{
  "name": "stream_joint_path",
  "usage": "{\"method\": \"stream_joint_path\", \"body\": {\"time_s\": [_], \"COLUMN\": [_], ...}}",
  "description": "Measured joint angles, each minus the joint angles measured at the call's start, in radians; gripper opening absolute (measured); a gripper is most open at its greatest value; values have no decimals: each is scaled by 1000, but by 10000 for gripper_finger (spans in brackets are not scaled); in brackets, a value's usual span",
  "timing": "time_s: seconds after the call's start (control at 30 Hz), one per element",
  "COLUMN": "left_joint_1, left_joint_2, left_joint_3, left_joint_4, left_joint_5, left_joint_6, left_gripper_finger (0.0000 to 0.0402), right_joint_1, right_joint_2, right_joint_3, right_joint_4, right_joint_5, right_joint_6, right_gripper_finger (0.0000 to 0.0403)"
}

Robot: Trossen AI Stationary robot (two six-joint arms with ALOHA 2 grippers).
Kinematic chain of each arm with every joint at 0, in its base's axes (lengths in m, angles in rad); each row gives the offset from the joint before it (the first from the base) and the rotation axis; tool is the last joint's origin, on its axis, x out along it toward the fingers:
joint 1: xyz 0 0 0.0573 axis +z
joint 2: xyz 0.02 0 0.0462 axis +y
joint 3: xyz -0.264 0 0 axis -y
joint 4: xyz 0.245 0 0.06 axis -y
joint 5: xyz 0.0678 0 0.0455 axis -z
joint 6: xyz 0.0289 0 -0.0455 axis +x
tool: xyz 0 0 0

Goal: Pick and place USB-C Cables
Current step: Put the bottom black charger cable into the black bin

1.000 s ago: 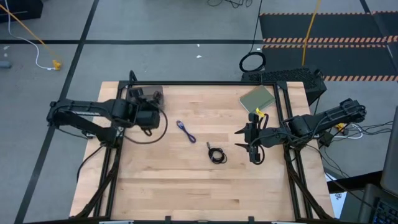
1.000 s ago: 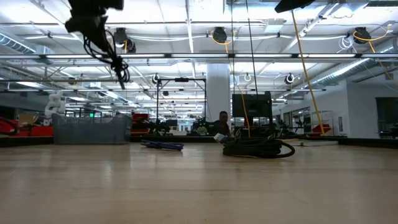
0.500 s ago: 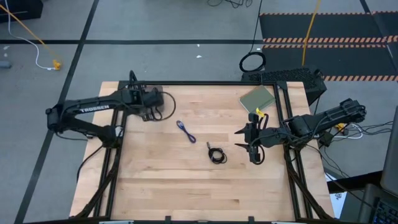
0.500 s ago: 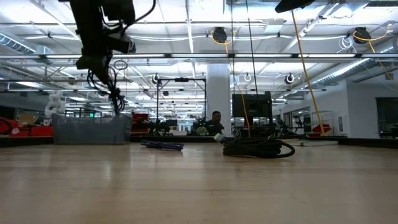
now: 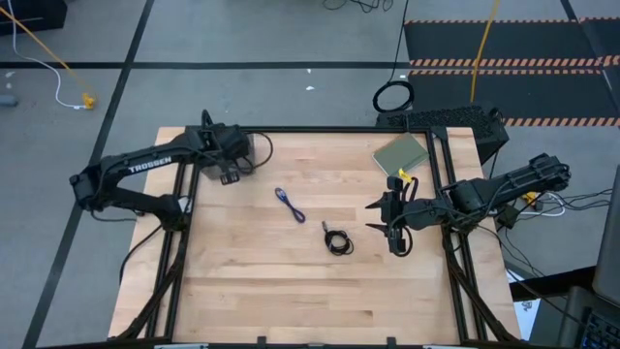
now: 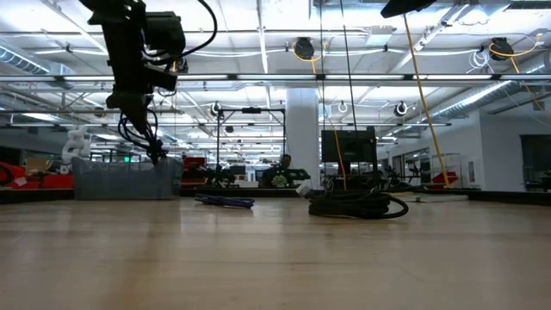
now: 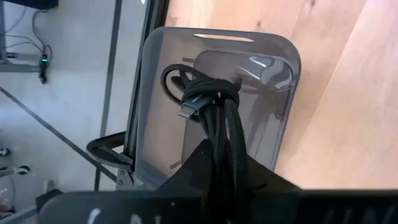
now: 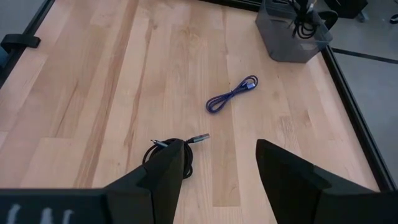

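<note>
- Wooden table (image 5: 291, 291) fills the middle of the high view, with a dark frame round it; the left arm reaches in from the left edge, the right arm from the right.
- Grey translucent bin (image 7: 217, 99) sits at the table's upper-left corner in the high view. The left gripper (image 5: 230, 163) hangs directly above it.
- Clamped shut in the left gripper is a black coiled cable (image 7: 208, 102). In the left wrist view its bundled strands run straight out from between the fingers, the connector end pointing into the bin's open mouth. Judged from this, the drop is lined up: the cable's long axis points down at the bin, and opening the fingers should let it fall inside.
- Right gripper (image 8: 221, 165) waits over the right part of the table, fingers half open and empty.
- Second black cable (image 5: 337, 240) lies coiled on the wood just left of the right gripper, so the right arm is the nearer one.
- Blue-purple cable (image 5: 289, 205) lies near the table's middle, stretched diagonally, between the two arms and rather nearer the left.
</note>
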Motion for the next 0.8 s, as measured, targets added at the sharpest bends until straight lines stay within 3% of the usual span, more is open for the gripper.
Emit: {"method": "stream_joint_path", "body": {"time_s": [0.2, 0.4, 0.8], "left_joint_1": [61, 128, 185], "left_joint_2": [0, 4, 79], "left_joint_3": [0, 0, 0], "left_joint_4": [60, 110, 110], "left_joint_5": [81, 184, 197], "left_joint_6": [44, 77, 12], "left_gripper_finger": [36, 22, 49], "right_joint_1": [0, 0, 0], "right_joint_2": [0, 0, 0], "right_joint_3": [0, 0, 0], "right_joint_4": [0, 0, -4], "right_joint_5": [0, 0, -1], "right_joint_6": [0, 0, 0], "right_gripper_finger": [194, 194, 194]}}
